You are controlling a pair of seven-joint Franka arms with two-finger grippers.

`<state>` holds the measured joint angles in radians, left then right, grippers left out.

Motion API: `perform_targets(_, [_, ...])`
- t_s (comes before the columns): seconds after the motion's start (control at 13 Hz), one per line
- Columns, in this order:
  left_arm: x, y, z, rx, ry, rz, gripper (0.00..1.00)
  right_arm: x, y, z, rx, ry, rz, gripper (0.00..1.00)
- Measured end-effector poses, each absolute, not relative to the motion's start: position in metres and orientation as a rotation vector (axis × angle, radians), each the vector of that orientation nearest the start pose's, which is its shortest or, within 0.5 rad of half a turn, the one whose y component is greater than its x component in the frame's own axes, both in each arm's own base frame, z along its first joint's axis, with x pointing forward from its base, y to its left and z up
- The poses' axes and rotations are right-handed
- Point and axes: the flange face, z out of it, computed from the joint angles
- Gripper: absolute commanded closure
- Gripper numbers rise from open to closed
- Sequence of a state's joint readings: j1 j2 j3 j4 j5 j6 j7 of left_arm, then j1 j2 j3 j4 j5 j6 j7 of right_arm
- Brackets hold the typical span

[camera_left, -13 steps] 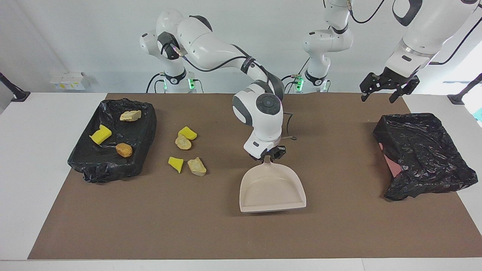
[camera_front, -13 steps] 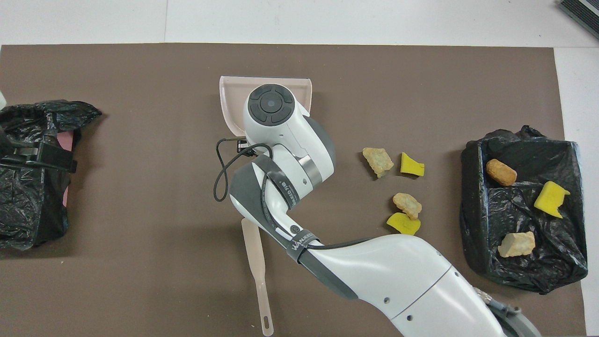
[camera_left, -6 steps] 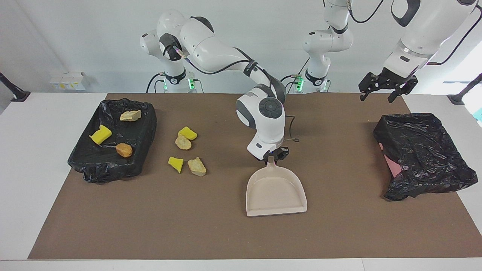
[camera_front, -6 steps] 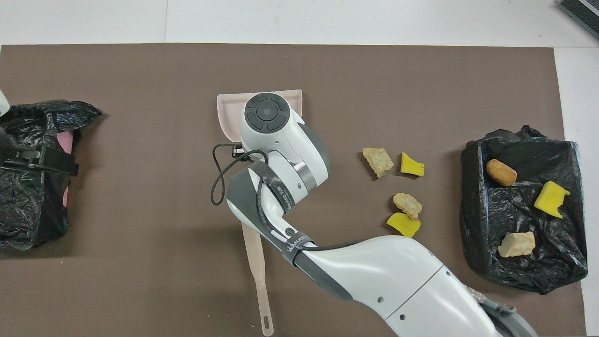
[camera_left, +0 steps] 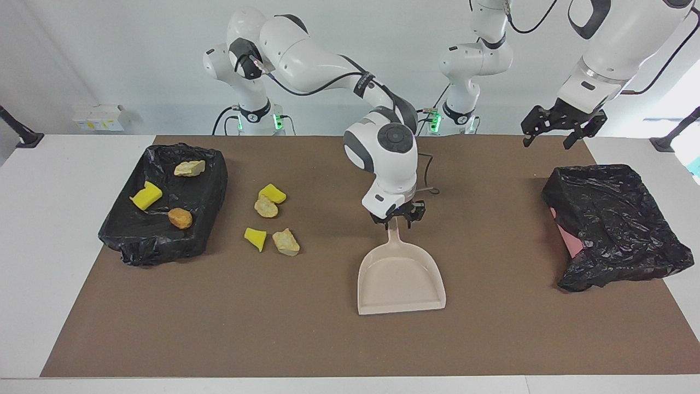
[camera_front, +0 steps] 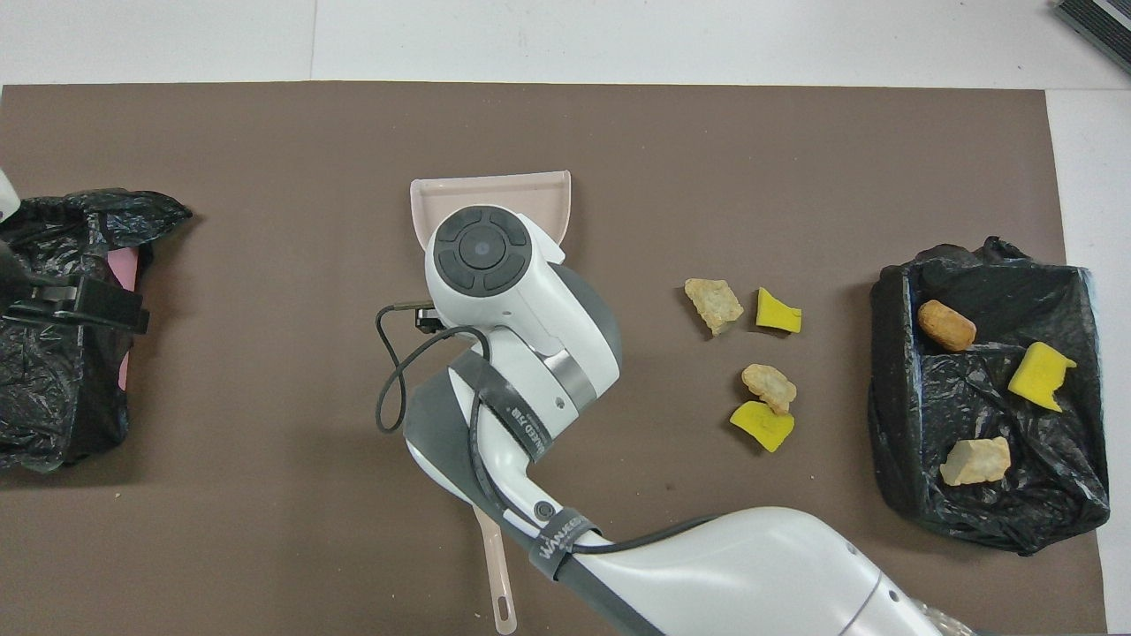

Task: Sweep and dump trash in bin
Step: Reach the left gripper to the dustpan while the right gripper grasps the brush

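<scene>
Surface: white table (camera_left: 33, 246) covered across the middle by a brown mat (camera_left: 328, 339), with a pale wall at the top of the facing view
Loose trash: four pieces lie on the mat left of centre in the facing view; a yellow wedge (camera_left: 272, 192) touches a tan lump (camera_left: 266, 206), and lower in the frame a second yellow wedge (camera_left: 255, 238) sits just beside a second tan lump (camera_left: 286, 241)
Binned trash: three pieces rest in the black-lined bin (camera_left: 164, 241) at the left of the facing view; a tan chunk (camera_left: 190, 168) at its upper part, a yellow piece (camera_left: 146, 196) in the middle and an orange-brown lump (camera_left: 180, 218) lower down
Dustpan: beige dustpan (camera_left: 402, 279) lies flat on the mat just below the frame's centre, empty, its handle pointing up the frame toward the robots
Right gripper: right gripper (camera_left: 397, 217) hangs over the tip of the dustpan handle with its fingers spread apart; whether they touch the handle cannot be told
Left gripper: left gripper (camera_left: 558, 131) waits raised at the upper right of the facing view, fingers wide apart and holding nothing
Black bag: crumpled black bag (camera_left: 612, 219) lies at the right of the facing view over something pink
Beige handle: slim beige handle (camera_front: 497, 574) shows at the bottom of the overhead view, partly hidden under the right arm
</scene>
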<state>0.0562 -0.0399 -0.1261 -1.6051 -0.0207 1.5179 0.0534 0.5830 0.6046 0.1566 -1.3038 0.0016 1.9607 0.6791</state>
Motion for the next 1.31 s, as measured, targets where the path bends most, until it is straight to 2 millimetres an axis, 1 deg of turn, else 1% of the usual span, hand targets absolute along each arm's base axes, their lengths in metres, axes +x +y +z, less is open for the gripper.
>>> perform_targets(0.15, [0.539,-0.052,0.619,-3.149,0.227,0.069,0.00,0.513,0.477,0.412,-3.063,-0.085,0.043,0.17])
perform_targets(0.38, [0.560,-0.087,0.591,-3.151,0.317,0.017,0.00,0.438,0.474,0.430,-3.105,-0.183,0.070,0.18])
perform_targets(0.46, [0.568,-0.102,0.579,-3.153,0.342,0.001,0.00,0.410,0.473,0.429,-3.120,-0.231,0.089,0.18])
perform_targets(0.62, [0.578,-0.138,0.554,-3.158,0.366,-0.007,0.00,0.359,0.469,0.419,-3.124,-0.281,0.166,0.18])
perform_targets(0.69, [0.582,-0.160,0.541,-3.161,0.369,-0.011,0.00,0.336,0.466,0.409,-3.118,-0.295,0.202,0.19])
perform_targets(0.77, [0.584,-0.178,0.530,-3.166,0.365,-0.017,0.00,0.320,0.464,0.397,-3.120,-0.311,0.222,0.19])
perform_targets(0.92, [0.586,-0.214,0.506,-3.171,0.345,-0.016,0.00,0.301,0.460,0.373,-3.123,-0.334,0.236,0.20])
perform_targets(1.08, [0.586,-0.258,0.471,-3.161,0.341,-0.015,0.00,0.291,0.456,0.352,-3.111,-0.312,0.264,0.22])
perform_targets(1.15, [0.584,-0.277,0.454,-3.160,0.339,-0.010,0.00,0.287,0.457,0.348,-3.097,-0.304,0.261,0.23])
perform_targets(1.31, [0.576,-0.309,0.419,-3.169,0.304,-0.019,0.00,0.285,0.461,0.348,-3.072,-0.297,0.234,0.28])
